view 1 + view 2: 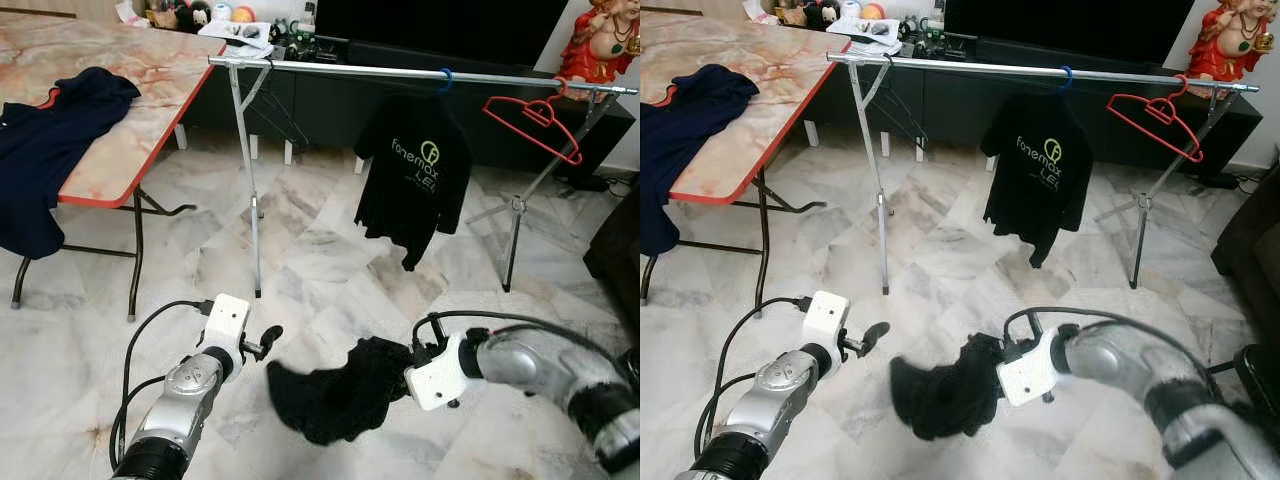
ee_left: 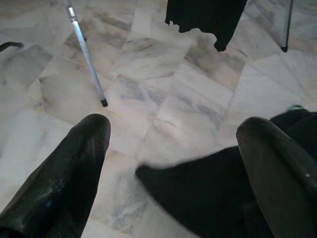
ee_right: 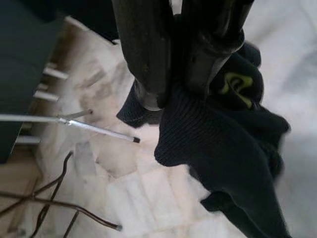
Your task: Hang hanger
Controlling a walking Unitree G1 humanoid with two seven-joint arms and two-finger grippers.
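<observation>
My right gripper (image 3: 181,74) is shut on a crumpled black garment (image 1: 335,395), which hangs low above the marble floor. My left gripper (image 2: 173,134) stands open just left of the garment (image 2: 213,188), its fingers spread wide with nothing between them. Behind, a metal clothes rail (image 1: 400,70) spans the room. A black printed T-shirt (image 1: 415,175) hangs from it on a blue hanger (image 1: 444,78). An empty red hanger (image 1: 535,120) hangs tilted near the rail's right end.
A marble-topped folding table (image 1: 130,120) stands at the left with a navy garment (image 1: 45,150) draped over its edge. The rail's tripod legs (image 1: 255,230) reach the floor ahead. A dark TV cabinet (image 1: 330,105) lines the back wall, and dark furniture (image 1: 620,260) stands at the right.
</observation>
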